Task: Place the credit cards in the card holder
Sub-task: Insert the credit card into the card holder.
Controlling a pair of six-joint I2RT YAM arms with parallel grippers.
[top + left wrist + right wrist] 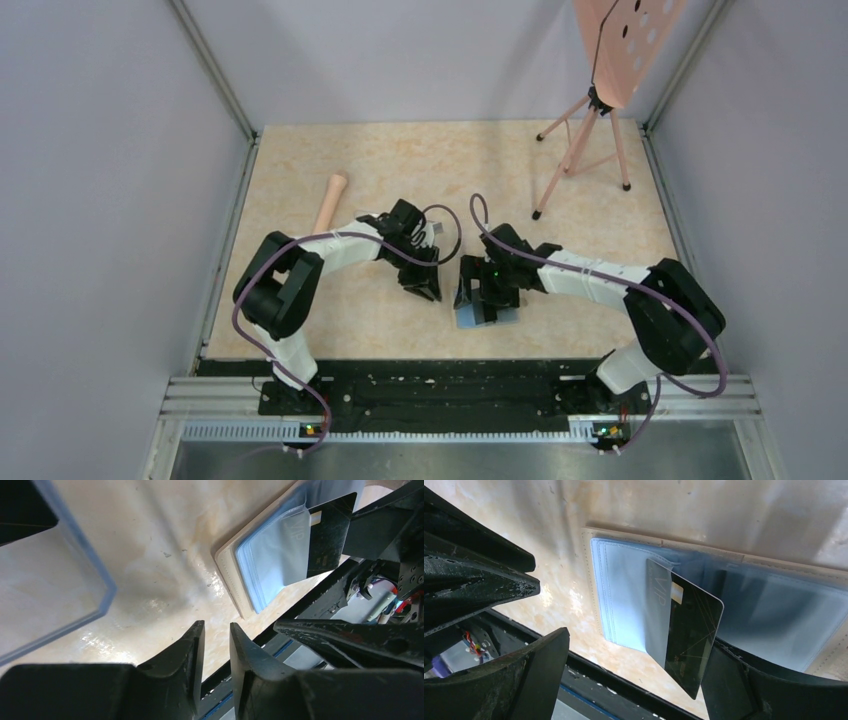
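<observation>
Credit card (689, 630) sits partway in a sleeve of the open card holder (774, 605), tilted up; we reckon it needs pushing home. Right gripper (639, 652) straddles it, jaws wide, holding nothing, tho edge contact can't be ruled out. Left gripper (216, 630) beside the holder, narrowly parted, empty, prob. giving room.

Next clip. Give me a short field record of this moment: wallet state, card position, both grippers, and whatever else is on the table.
card holder: lying open on the table, grey-blue inside facing up
credit card: one black card in view, partly in a clear sleeve, the rest sticking out
left gripper: jaws slightly apart, nothing between them
right gripper: jaws wide apart over the card holder, not clamped on the card
other items: clear box, wooden stick, tripod
</observation>
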